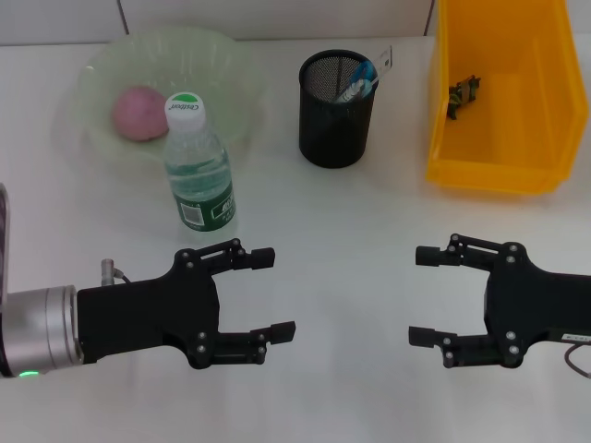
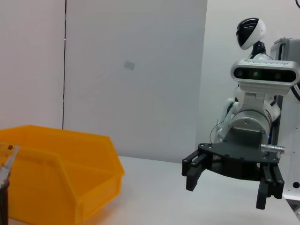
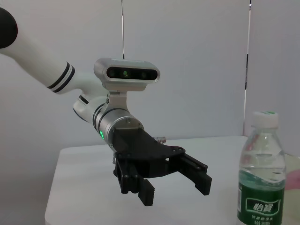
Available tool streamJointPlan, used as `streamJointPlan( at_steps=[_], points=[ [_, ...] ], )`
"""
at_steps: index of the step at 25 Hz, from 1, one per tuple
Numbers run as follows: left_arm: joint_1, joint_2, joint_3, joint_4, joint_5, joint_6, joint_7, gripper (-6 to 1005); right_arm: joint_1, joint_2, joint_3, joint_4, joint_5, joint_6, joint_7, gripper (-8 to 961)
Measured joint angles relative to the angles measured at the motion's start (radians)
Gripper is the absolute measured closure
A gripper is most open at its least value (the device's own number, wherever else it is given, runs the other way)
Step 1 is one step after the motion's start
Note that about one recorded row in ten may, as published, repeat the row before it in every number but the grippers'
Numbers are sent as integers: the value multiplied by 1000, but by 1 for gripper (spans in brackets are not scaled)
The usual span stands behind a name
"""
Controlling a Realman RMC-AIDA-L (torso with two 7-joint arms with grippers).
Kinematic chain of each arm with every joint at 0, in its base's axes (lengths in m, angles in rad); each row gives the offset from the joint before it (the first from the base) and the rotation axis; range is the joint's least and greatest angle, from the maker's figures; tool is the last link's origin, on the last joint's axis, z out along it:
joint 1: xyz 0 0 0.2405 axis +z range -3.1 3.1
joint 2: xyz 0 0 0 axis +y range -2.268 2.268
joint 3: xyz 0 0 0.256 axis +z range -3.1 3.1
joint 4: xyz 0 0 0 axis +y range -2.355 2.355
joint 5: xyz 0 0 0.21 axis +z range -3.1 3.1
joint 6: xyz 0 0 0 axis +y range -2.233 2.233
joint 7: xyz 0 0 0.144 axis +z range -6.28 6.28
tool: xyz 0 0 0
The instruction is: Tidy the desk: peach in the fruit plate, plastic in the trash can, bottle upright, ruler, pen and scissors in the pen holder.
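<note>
On the desk [image 1: 351,240], near edge:
left gripper [image 1: 277,293]: hovering low, jaws spread, holding nothing
right gripper [image 1: 420,295]: facing it, likewise released
bottle [image 1: 197,166]: standing upright beside the fruit plate [image 1: 222,65]
peach [image 1: 138,113]: lying in the plate
pen holder [image 1: 335,111]: standing between plate and yellow bin [image 1: 499,138]

White desk [image 1: 351,277] before plain pale wall [image 2: 136,70]
</note>
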Motion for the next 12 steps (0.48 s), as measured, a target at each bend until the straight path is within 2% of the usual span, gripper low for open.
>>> streamJointPlan(
  at_steps=[12],
  points=[
    [12,0,-5,2,-2,6,1,153,15,1,0,15,0,2,0,114]
  ],
)
